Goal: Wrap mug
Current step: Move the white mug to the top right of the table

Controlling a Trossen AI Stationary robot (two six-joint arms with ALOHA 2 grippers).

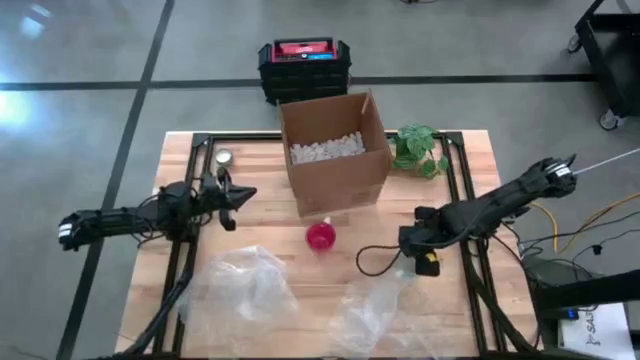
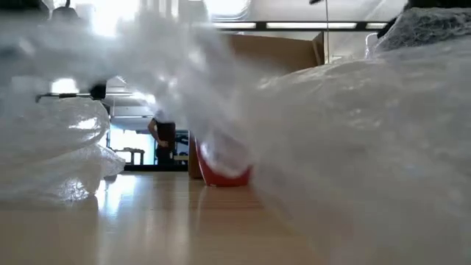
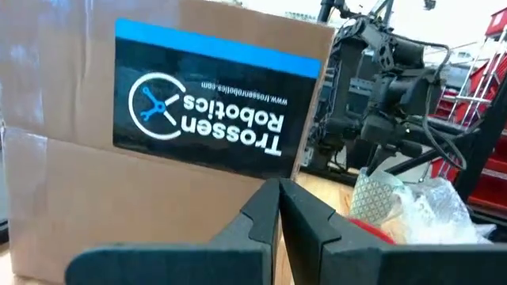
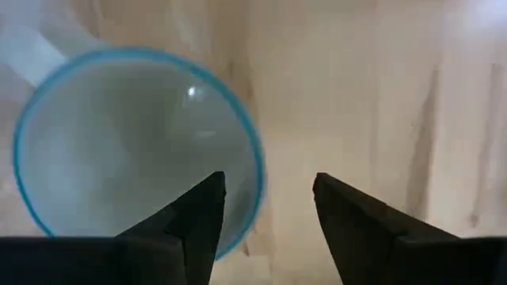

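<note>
Meanwhile right gripper [image 4: 265, 210] jaws apart over blue-rimmed mug [image 4: 135, 142]; left gripper [image 3: 279, 207] closed beside cardboard box [image 3: 158, 119]

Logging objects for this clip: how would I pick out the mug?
Find the open cardboard box at the table's middle. Off to the right in front of it, under the right gripper, sits the mug. It is the whitish thing there with a blue rim.

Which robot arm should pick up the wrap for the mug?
Probably the right. Its open end effector hangs close to a bubble wrap sheet, near the mug. The left end effector is shut and points at the box.
</note>
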